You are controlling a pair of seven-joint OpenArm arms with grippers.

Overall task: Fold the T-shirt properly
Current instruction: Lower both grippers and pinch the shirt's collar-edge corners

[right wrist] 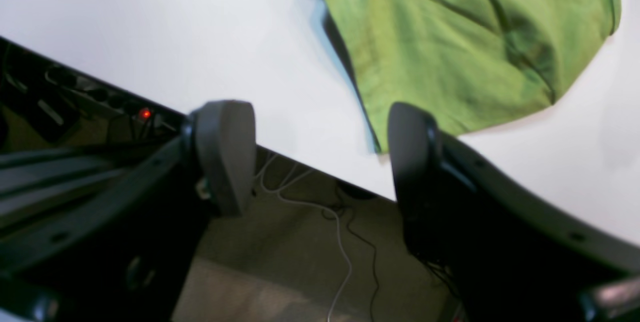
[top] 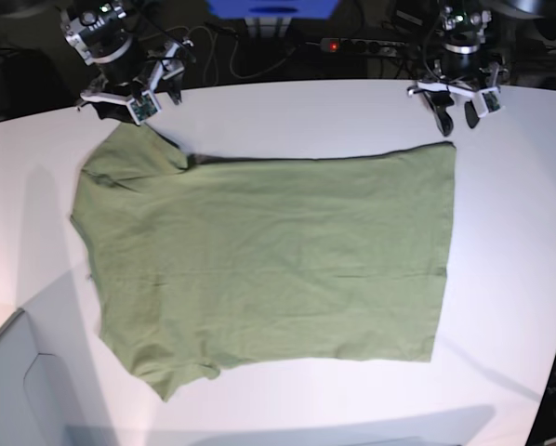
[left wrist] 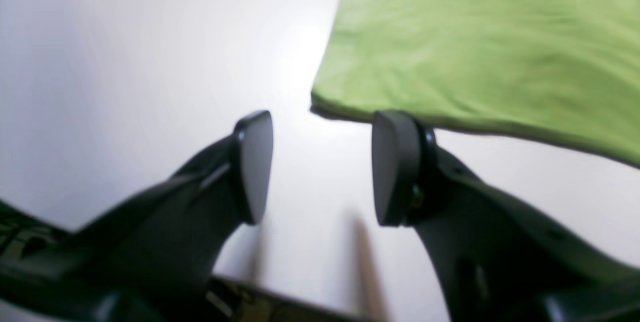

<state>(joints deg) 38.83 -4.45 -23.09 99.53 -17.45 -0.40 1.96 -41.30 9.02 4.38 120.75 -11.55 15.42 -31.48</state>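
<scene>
The olive-green T-shirt lies spread flat on the white table, sleeves at the left and hem at the right. My left gripper is open and empty, just above the shirt's far hem corner. In the left wrist view it hovers by that corner of the shirt. My right gripper is open and empty at the far sleeve. In the right wrist view it hangs over the table's back edge, beside the sleeve.
A power strip with a red light and cables lie behind the table; the light also shows in the right wrist view, with cables on the floor. A grey box stands at the front left corner.
</scene>
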